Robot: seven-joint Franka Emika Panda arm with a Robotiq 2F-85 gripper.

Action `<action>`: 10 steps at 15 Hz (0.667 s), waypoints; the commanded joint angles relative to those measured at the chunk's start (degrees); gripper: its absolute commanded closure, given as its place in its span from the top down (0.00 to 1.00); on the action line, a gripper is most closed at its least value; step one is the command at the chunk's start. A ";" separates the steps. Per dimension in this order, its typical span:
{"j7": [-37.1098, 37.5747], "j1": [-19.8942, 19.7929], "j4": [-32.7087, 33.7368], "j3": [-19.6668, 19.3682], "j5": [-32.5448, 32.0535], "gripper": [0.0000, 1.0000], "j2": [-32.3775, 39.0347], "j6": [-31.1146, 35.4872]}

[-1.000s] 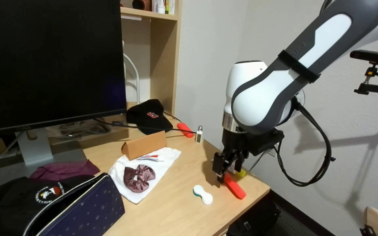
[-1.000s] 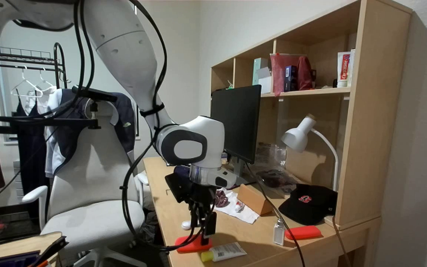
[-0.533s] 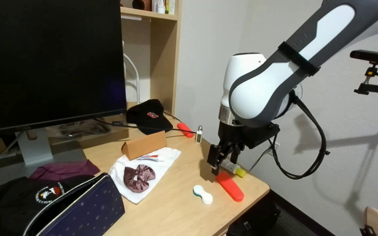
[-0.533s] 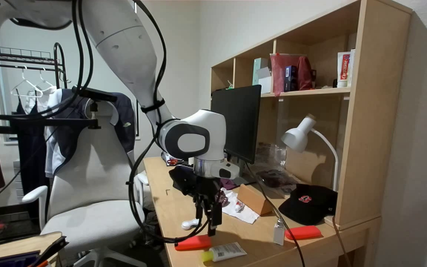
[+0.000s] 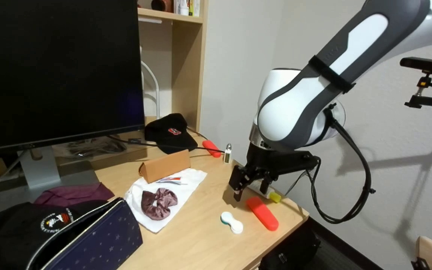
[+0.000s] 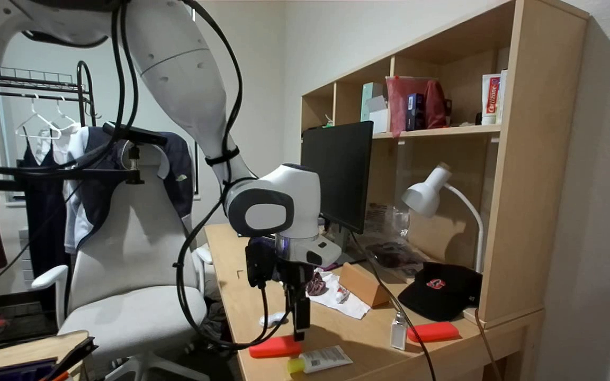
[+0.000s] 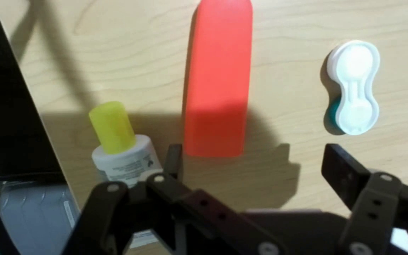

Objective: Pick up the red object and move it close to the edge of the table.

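The red object [image 5: 262, 213] lies flat on the table [image 5: 197, 240] near its corner and front edge. It also shows in an exterior view [image 6: 276, 346] and in the wrist view [image 7: 220, 81]. My gripper [image 5: 251, 192] is open and empty, above the table just beyond the red object's far end. In the wrist view the gripper [image 7: 253, 152] has its fingers wide apart. The red object's end lies in line with the gap, closer to the left finger [image 7: 174, 159]; nothing is held. In an exterior view the gripper [image 6: 298, 333] hangs behind the red object.
A white tube with a yellow cap [image 7: 113, 127] lies beside the red object, by the left finger. A white lens case [image 7: 356, 88] lies on the other side. A second red bar [image 5: 211, 148], a small bottle [image 5: 227, 153] and a black cap [image 5: 171, 133] stand farther back.
My gripper was down at the red object's far end; it has moved back from it and tilted. The red object shifted slightly and now lies uncovered.
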 commanded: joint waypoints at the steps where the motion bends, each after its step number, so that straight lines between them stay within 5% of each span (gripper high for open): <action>1: 5.92 1.33 -2.57 -0.89 0.75 1.00 -0.03 4.96; 9: 12.11 3.58 -3.98 -2.85 -0.46 1.00 0.55 5.89; 10: 12.39 3.67 -3.83 -3.08 -0.71 0.78 0.80 5.62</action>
